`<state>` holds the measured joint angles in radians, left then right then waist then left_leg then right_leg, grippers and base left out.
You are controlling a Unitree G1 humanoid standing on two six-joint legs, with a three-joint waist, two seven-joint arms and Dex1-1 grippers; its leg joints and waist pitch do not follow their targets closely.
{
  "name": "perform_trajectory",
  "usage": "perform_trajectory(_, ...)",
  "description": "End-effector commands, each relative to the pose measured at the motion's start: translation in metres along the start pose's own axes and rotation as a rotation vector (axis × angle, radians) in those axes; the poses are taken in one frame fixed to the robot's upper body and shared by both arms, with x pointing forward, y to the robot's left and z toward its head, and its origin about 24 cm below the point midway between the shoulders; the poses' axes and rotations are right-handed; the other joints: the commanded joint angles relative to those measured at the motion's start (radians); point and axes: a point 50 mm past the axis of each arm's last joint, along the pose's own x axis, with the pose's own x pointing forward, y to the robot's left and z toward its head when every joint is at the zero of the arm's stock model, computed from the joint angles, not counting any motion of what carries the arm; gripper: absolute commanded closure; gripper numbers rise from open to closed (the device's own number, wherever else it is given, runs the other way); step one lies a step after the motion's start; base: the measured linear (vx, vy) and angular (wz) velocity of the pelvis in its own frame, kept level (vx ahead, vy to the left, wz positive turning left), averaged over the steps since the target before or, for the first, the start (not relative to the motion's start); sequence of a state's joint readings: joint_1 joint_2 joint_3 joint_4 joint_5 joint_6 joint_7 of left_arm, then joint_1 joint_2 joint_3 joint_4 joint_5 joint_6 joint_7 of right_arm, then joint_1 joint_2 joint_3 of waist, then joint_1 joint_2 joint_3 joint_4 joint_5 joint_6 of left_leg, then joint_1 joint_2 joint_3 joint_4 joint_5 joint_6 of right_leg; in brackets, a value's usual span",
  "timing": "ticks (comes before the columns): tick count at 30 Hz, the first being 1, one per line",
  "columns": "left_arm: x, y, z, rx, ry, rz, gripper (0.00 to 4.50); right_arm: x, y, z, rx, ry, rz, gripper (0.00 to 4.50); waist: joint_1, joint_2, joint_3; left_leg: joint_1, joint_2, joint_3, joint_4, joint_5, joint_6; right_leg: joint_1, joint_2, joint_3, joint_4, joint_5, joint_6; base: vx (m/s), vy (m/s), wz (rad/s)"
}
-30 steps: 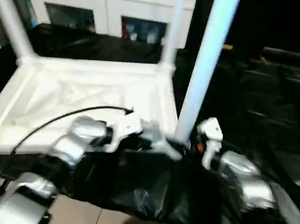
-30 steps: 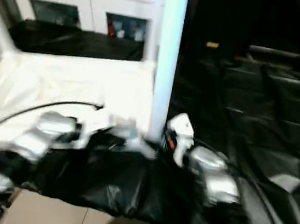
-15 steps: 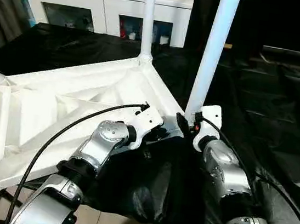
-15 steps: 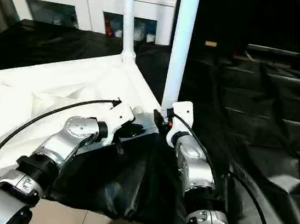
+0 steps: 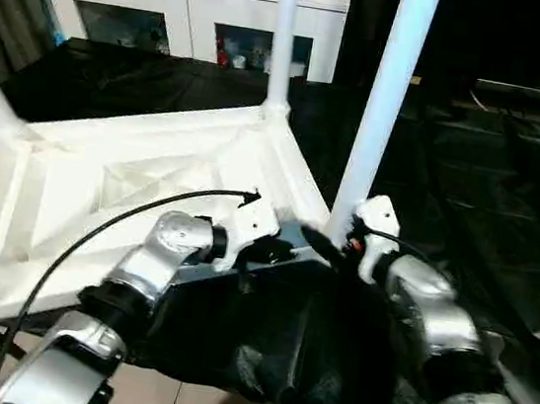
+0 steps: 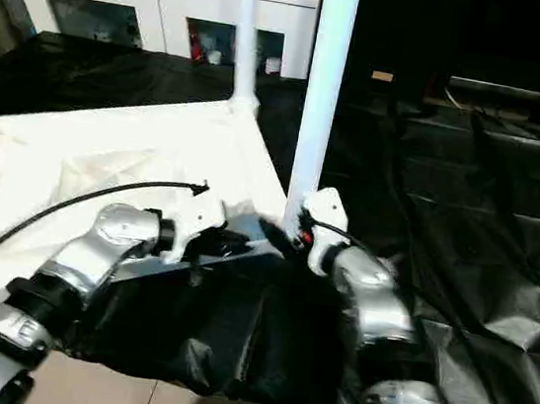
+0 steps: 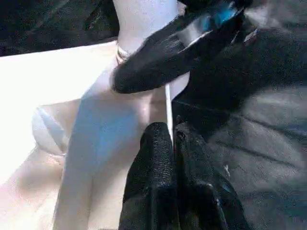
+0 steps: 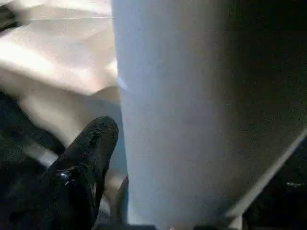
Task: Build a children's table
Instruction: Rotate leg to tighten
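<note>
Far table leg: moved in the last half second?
Yes. The far leg has shifted slightly rightward against the white cabinet behind it, which holds its place in view.

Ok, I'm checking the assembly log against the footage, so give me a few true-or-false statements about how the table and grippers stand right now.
1. The table top lies upside down with its ribbed underside facing up. True.
2. The near leg lies flat on the black cloth. False: it stands upright in the top's corner nearest the grippers.
3. The left gripper is shut on the thin edge of the table top. True: the left wrist view shows the white rim pinched between its fingertips.
4. The white cabinet stands behind the black-draped table. True.
5. The right gripper is far from the near leg. False: it sits right at the leg's base.
</note>
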<state>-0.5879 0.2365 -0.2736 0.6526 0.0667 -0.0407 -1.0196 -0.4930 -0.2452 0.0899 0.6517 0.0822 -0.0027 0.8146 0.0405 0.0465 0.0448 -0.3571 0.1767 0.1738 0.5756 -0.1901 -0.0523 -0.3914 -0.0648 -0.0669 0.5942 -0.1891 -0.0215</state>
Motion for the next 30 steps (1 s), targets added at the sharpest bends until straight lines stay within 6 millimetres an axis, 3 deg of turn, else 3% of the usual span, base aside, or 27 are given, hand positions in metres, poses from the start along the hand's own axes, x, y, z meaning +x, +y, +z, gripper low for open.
perform_trajectory(1,0.0,-0.003,0.004,0.03,-0.018,-0.047,4.5,0.003,0.013,-0.003,0.008,0.008,0.117,0.86,0.007,-0.006,-0.06,-0.004,0.057,-0.012,-0.053,-0.154,0.111,0.056,-0.081,0.047,-0.061,-0.084,-0.268,0.0,0.0,0.0)
perform_trajectory(4,-0.009,-0.002,0.004,0.0,-0.056,-0.094,4.5,-0.009,0.023,-0.003,-0.016,0.034,0.326,0.86,0.015,-0.007,-0.061,-0.004,0.056,-0.011,-0.052,-0.155,0.118,0.056,-0.082,0.047,-0.061,-0.09,-0.268,0.0,0.0,0.0)
perform_trajectory(6,-0.01,-0.002,0.003,-0.002,-0.058,-0.101,4.5,-0.011,0.025,-0.004,-0.019,0.045,0.368,0.86,0.02,-0.009,-0.062,-0.004,0.056,-0.011,-0.05,-0.15,0.119,0.056,-0.08,0.047,-0.06,-0.089,-0.266,0.0,0.0,0.0)
perform_trajectory(7,-0.011,-0.002,0.002,-0.005,-0.056,-0.112,4.5,-0.014,0.027,-0.005,-0.019,0.056,0.405,0.86,0.021,-0.016,-0.062,-0.004,0.058,-0.01,-0.051,-0.147,0.12,0.054,-0.081,0.047,-0.061,-0.092,-0.265,0.0,0.0,0.0)
perform_trajectory(12,-0.016,-0.002,-0.001,-0.008,-0.046,-0.148,4.5,-0.024,0.033,-0.008,-0.013,0.102,0.523,1.02,0.029,-0.011,-0.062,-0.005,0.059,-0.012,-0.05,-0.136,0.12,0.051,-0.081,0.046,-0.058,-0.092,-0.264,0.0,0.0,0.0)
perform_trajectory(17,-0.019,-0.002,-0.003,-0.01,-0.036,-0.162,4.5,-0.026,0.034,-0.009,-0.009,0.113,0.546,1.28,0.032,-0.015,-0.062,-0.005,0.058,-0.011,-0.049,-0.136,0.112,0.051,-0.082,0.046,-0.059,-0.106,-0.257,0.0,0.0,0.0)
perform_trajectory(25,-0.021,-0.002,-0.005,-0.015,-0.026,-0.169,4.5,-0.028,0.035,-0.009,0.008,0.114,0.56,1.92,0.04,-0.013,-0.065,-0.005,0.058,-0.011,-0.046,-0.119,0.11,0.051,-0.082,0.046,-0.055,-0.092,-0.253,0.0,0.0,0.0)
perform_trajectory(30,-0.021,-0.001,-0.006,-0.023,-0.034,-0.144,4.5,-0.028,0.037,-0.011,0.025,0.105,0.532,2.02,0.046,-0.015,-0.065,-0.004,0.058,-0.011,-0.045,-0.116,0.109,0.051,-0.083,0.047,-0.056,-0.098,-0.247,0.0,0.0,0.0)
